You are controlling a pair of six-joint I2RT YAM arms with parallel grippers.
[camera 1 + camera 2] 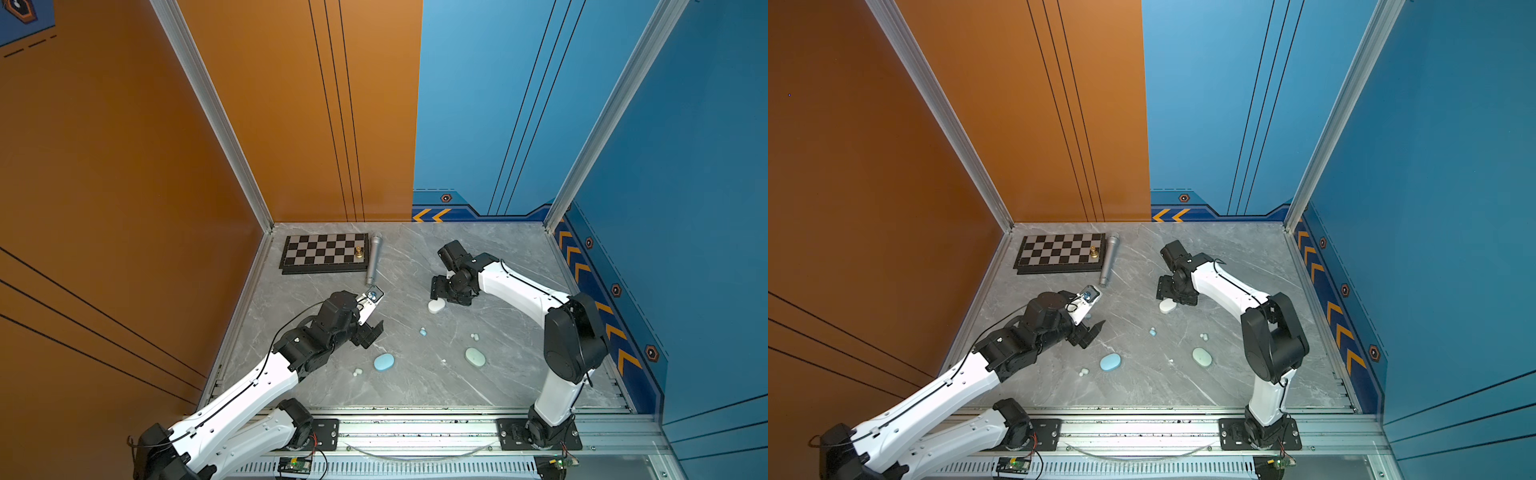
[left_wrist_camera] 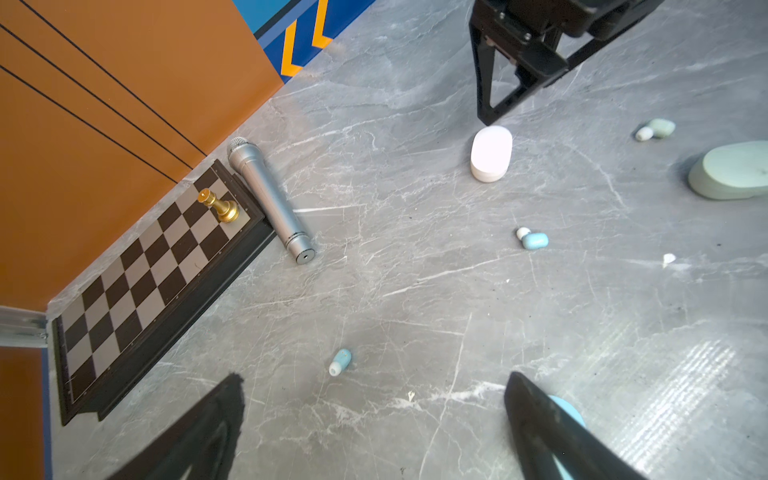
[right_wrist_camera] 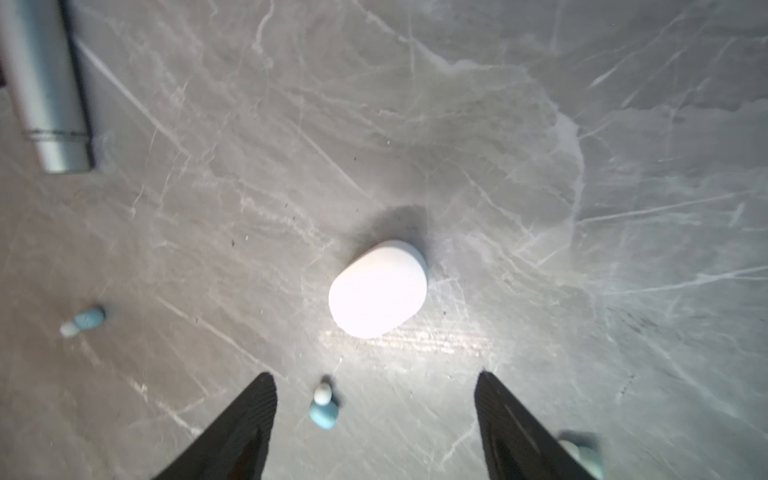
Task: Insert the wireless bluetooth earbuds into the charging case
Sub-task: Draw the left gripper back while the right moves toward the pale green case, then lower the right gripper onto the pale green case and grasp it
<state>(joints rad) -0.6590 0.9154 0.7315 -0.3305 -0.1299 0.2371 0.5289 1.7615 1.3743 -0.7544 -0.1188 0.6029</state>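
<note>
A white charging case [image 3: 378, 289] lies shut on the grey table, just beyond the fingertips of my open right gripper [image 3: 374, 376]; in both top views that gripper [image 1: 437, 292] hovers right over the case [image 1: 436, 306]. A light blue earbud [image 3: 323, 409] lies below, between the fingers and untouched. My left gripper [image 2: 374, 378] is wide open and empty above the table, near a second blue earbud [image 2: 340, 361]. A blue case [image 1: 384, 362], a green case [image 1: 475, 357] and pale green earbuds [image 1: 474, 336] lie nearer the front.
A chessboard [image 1: 324, 251] with a gold piece [image 1: 359, 252] sits at the back left, a silver microphone [image 1: 373, 257] beside it. More small buds [image 1: 357, 372] lie left of the blue case. A tiny white piece [image 1: 443, 361] lies between the cases. Walls enclose three sides.
</note>
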